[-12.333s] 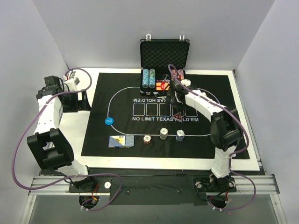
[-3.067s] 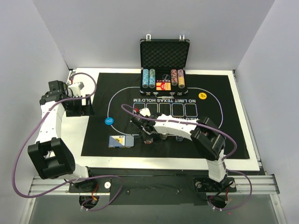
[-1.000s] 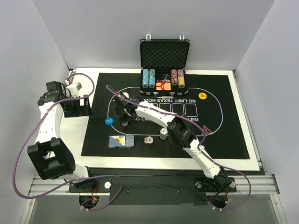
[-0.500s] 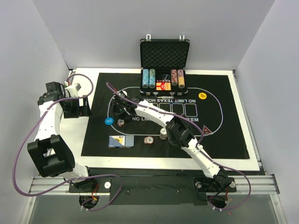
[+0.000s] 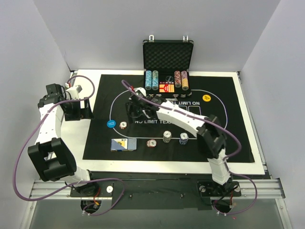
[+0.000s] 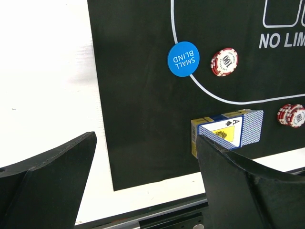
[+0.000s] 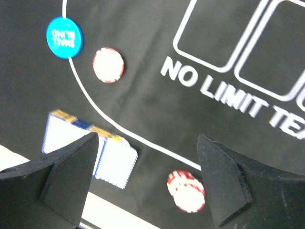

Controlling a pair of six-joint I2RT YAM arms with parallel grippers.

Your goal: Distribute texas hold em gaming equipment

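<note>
Right gripper [image 7: 147, 138] above the left curve of the matte black mat [image 5: 219, 138], blunt black fingers [image 7: 66, 171] spread wide, nothing between them. Flat on the mat nearby: one round red chip [image 5: 123, 125] with a white-striped edge, just beside a smooth blue disc [image 5: 111, 123]. Nearer the arms, a rectangular blue-backed deck of cards [image 5: 123, 144], then a row of short chip piles: red stack [image 5: 151, 142], grey stack [image 5: 167, 137], blue stack [image 5: 184, 139]. Yellow disc [image 5: 206, 98] toward the mat's right. Upright chip columns [image 5: 151, 79] in the foam-lined, metal-edged case [image 5: 167, 52]. Left gripper [image 6: 145, 140] over the mat's left edge and the white table [image 6: 47, 71], likewise parted and empty.

Bright even overhead light, soft shadows, right wrist view motion-blurred, left wrist view sharp
</note>
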